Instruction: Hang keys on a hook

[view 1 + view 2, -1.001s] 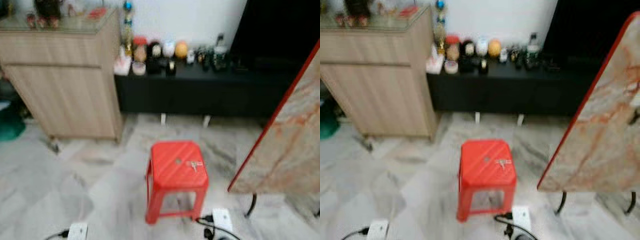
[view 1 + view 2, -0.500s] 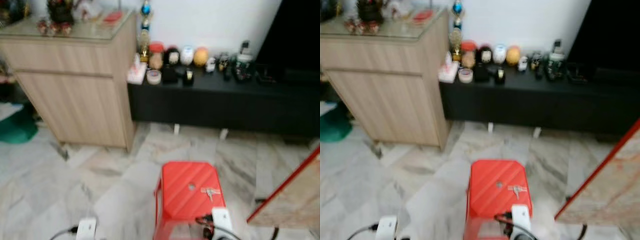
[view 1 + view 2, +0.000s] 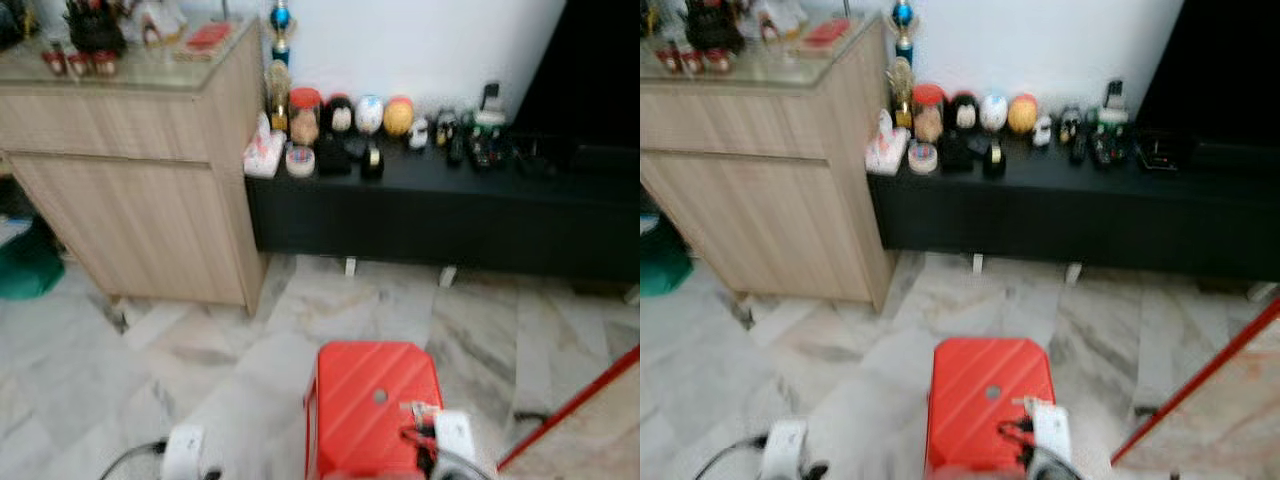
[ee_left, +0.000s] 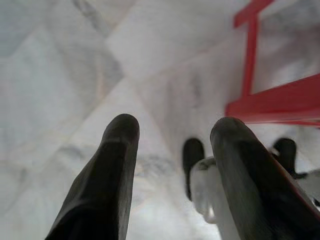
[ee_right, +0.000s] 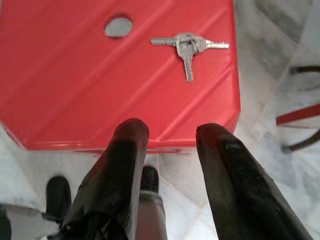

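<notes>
Keys are seen lying flat on the red stool, beside its hole, apart from and beyond the right pincer, which is held open above the stool's near edge.

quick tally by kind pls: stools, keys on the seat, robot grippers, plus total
red stool: 1
keys in a bunch on the stool's seat: 3
grippers: 2, left gripper and right gripper, both open
total: 6
</notes>
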Robot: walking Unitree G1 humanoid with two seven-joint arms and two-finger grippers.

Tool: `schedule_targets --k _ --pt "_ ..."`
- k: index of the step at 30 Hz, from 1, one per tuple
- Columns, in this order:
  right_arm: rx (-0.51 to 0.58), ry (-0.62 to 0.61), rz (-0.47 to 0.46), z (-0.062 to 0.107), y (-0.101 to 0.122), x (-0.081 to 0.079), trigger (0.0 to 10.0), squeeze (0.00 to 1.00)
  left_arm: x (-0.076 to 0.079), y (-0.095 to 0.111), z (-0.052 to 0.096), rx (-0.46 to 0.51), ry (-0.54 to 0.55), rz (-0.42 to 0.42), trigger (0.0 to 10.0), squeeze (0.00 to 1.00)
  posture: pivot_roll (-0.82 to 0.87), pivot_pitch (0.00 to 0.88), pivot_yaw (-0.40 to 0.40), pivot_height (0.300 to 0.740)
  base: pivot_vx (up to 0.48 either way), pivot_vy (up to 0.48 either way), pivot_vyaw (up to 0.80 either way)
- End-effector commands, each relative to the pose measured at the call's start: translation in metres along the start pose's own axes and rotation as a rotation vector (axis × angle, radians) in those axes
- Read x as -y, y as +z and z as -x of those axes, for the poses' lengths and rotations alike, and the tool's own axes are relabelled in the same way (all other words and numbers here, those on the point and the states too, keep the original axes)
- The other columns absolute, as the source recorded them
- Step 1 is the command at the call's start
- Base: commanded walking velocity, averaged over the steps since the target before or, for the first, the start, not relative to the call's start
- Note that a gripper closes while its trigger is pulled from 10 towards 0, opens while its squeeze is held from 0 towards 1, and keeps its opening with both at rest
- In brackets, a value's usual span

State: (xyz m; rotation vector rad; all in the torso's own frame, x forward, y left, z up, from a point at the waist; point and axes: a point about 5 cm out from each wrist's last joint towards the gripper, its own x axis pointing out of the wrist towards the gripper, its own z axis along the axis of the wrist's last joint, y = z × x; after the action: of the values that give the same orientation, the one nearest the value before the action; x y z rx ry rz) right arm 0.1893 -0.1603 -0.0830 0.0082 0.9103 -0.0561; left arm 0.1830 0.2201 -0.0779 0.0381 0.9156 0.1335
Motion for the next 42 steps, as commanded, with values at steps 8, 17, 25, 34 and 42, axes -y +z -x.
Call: schedule_targets --k 8,17,25,34,42 --pt "0.111 -0.030 -0.005 0.003 0.004 0.008 10.0 0.00 -0.014 0.042 0.001 0.270 0.005 0.126 10.0 0.00 -0.02 0.000 -0.002 0.740 0.000 0.000 0.00" --pt "0.626 -0.024 0.022 0.011 0.108 0.008 10.0 0.00 0.010 0.112 0.020 0.723 -0.082 0.027 10.0 0.00 -0.02 0.000 0.001 0.740 0.000 0.000 0.00" --pt "0.739 -0.026 0.044 0.021 0.113 0.010 10.0 0.00 0.010 0.109 0.039 0.843 -0.099 -0.009 10.0 0.00 -0.02 0.000 -0.004 0.740 0.000 0.000 0.00" --pt "0.746 -0.050 0.053 0.024 0.106 0.014 10.0 0.00 0.009 0.110 0.048 0.868 -0.086 0.025 10.0 0.00 -0.01 0.000 -0.005 0.740 0.000 0.000 0.00" --pt "0.693 -0.053 0.032 0.019 0.114 0.004 10.0 0.00 0.015 0.127 0.048 0.869 -0.125 0.030 10.0 0.00 0.00 0.000 -0.008 0.740 0.000 0.000 0.00"
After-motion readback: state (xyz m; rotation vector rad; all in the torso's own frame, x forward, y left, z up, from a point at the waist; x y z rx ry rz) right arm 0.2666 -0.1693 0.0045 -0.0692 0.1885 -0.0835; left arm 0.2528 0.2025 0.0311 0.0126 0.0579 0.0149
